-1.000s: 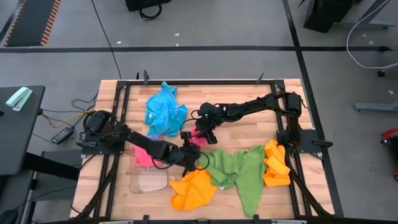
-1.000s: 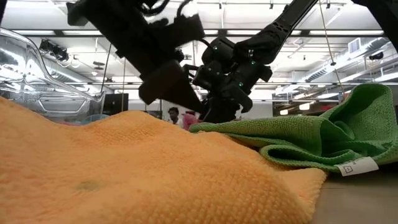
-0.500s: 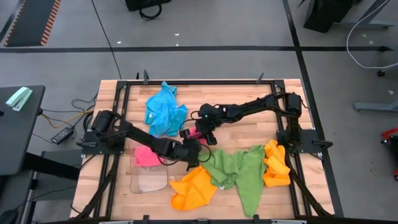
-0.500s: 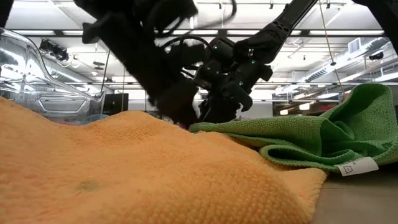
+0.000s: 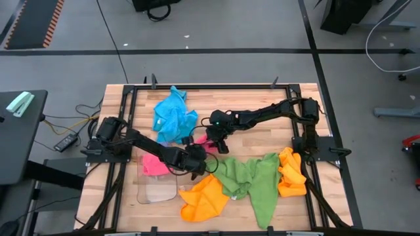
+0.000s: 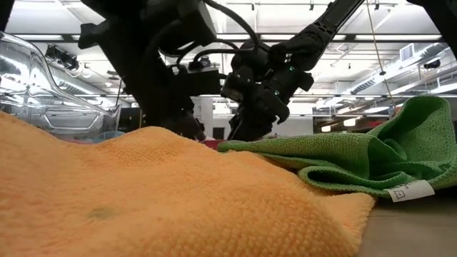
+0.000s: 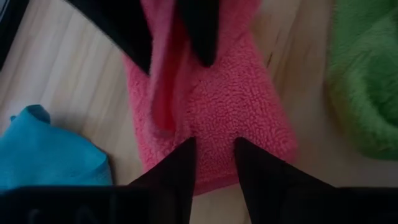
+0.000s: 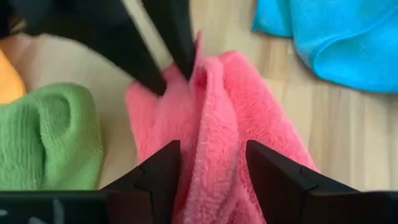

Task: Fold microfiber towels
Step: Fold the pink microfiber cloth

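High view: both claws met over the pink towel [image 5: 209, 148] mid-counter [image 5: 262, 134]; left wrist: left claw [image 7: 212, 167] part open, astride its edge, gripping nothing; right wrist: right claw [image 8: 211, 163] spread astride a raised fold, unpinched; best pinch one corner each, then pull taut.

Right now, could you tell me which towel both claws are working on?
The pink towel between the two claws at mid-table; the blue, orange and green towels lie apart, untouched.

Wooden table [image 5: 262, 134] bears microfiber towels [image 5: 174, 117] — blue, pink, orange, green (loosely crumpled) — and a clear tray [image 5: 157, 191].
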Available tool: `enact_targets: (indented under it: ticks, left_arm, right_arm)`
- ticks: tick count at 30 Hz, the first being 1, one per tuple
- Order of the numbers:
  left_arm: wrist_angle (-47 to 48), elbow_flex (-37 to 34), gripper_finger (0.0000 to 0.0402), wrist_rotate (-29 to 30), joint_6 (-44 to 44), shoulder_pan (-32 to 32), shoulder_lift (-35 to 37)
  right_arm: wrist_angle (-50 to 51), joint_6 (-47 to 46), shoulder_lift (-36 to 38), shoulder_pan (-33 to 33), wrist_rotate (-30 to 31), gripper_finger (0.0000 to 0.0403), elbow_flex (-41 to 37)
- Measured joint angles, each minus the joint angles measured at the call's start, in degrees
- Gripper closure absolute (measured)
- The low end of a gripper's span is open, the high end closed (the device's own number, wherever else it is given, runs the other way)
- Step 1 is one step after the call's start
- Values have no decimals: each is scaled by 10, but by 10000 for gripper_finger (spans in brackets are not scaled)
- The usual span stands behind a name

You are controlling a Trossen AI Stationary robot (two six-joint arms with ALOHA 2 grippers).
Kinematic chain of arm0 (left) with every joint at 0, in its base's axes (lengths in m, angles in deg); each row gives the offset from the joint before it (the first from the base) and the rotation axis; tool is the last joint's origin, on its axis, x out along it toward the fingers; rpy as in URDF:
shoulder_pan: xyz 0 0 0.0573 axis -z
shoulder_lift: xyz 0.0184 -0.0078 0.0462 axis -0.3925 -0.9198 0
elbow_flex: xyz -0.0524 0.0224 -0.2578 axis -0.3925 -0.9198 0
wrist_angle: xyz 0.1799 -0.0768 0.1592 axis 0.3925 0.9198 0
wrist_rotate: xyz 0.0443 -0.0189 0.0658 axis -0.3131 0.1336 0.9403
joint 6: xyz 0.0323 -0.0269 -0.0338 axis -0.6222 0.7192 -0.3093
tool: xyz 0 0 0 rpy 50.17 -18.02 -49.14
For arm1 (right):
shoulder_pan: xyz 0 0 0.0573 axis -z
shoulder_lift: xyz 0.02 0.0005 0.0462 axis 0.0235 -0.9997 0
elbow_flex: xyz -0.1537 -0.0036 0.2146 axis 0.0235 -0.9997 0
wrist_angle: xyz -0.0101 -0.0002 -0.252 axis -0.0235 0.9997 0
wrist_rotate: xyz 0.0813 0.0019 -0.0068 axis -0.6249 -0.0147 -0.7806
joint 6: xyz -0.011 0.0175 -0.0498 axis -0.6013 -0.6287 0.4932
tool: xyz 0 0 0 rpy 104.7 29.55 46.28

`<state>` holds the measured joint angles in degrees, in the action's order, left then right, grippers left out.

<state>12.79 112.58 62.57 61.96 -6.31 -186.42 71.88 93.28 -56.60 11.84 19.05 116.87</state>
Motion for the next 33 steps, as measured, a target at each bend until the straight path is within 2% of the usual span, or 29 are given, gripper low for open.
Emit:
enact_targets:
  ticks: [4, 9, 11, 17, 21, 26, 31, 33]
  left_arm:
    - [-3, 0, 285, 0, -4, 1, 0]
    - [-3, 0, 281, -2, -4, 2, 0]
    - [-3, 0, 281, -2, -3, 2, 0]
    - [-3, 0, 289, -2, -2, 2, 0]
    - [-3, 0, 291, -3, 0, 2, 0]
    - [-3, 0, 290, -3, 11, 2, 0]
    - [-3, 0, 291, -3, 15, 2, 0]
    - [-3, 0, 290, -3, 15, 2, 0]
  right_arm:
    - [13, 4, 23, 10, 5, 205, 1]
    - [31, 43, 45, 33, 85, 189, 1]
    - [34, 65, 52, 43, 75, 185, 1]
    - [74, 104, 105, 37, -13, 182, 1]
    - [72, 112, 112, 2, -20, 182, -7]
    - [12, 122, 111, -56, 43, 189, -52]
    - [-101, 168, 111, -95, 161, 191, -112]
    - [-143, 189, 111, -96, 182, 191, -138]
